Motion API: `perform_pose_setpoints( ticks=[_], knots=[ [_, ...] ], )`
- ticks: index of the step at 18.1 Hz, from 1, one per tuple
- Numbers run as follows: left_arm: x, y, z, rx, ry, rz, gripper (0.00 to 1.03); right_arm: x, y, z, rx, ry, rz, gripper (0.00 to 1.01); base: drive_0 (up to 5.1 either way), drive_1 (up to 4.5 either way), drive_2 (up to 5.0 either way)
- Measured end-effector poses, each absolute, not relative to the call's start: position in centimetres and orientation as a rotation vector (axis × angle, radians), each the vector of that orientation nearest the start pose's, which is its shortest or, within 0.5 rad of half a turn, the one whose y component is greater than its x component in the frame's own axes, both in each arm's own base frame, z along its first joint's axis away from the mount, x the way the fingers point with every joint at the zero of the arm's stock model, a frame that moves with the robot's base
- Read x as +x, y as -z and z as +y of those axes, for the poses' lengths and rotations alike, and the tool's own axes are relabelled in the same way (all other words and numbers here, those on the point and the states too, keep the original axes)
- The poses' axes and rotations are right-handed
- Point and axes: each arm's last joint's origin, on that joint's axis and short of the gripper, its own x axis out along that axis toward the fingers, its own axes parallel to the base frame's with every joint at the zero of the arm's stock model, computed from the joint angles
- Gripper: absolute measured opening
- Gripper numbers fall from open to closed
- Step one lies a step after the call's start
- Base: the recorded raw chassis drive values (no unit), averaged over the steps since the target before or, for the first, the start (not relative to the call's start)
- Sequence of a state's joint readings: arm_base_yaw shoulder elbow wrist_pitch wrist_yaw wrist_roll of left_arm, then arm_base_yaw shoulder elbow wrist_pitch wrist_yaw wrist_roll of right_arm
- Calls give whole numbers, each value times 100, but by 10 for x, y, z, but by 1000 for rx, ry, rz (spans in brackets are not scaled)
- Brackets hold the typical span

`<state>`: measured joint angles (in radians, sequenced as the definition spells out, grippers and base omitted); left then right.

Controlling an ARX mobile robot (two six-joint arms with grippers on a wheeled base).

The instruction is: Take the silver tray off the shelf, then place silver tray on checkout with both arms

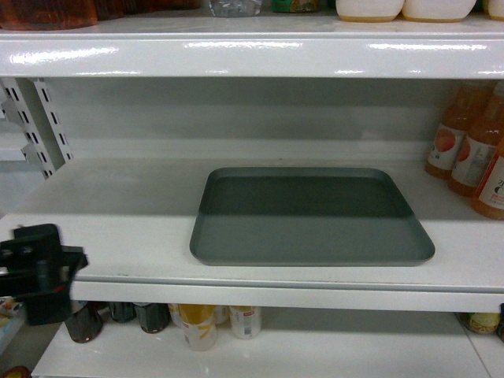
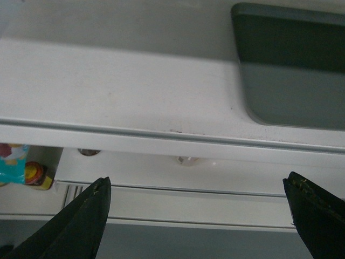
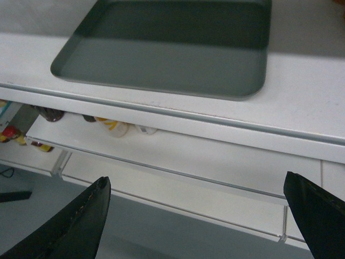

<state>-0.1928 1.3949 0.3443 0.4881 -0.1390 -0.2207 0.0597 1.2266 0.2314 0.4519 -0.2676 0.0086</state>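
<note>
On the shelf (image 1: 118, 228) board, silver tray (image 1: 311, 216) lies flat near front lip, untouched; left gripper (image 2: 197, 216) and right gripper (image 3: 197, 216) both spread wide, in front of shelf edge

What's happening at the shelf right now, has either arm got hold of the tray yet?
Not yet. The silver tray lies flat on the shelf, untouched. The left gripper and right gripper are both open, in front of the shelf lip. Orange bottles stand to the tray's right.
</note>
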Motion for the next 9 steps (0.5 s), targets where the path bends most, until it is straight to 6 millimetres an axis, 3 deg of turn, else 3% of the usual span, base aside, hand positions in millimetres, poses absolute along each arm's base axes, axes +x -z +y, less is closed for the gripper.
perform_pose_setpoints(
  ticks=[2, 3, 9],
  knots=[
    [261, -98, -56, -94, 12, 641, 98, 226, -108, 25, 89, -322, 624, 98, 0, 0, 0],
    [269, -90, -58, -89, 9, 664, 98, 236, -101, 27, 91, -318, 639, 98, 0, 0, 0],
    [315, -71, -75, -103, 18, 698, 98, 280, -78, 36, 113, -282, 703, 98, 0, 0, 0]
  ],
)
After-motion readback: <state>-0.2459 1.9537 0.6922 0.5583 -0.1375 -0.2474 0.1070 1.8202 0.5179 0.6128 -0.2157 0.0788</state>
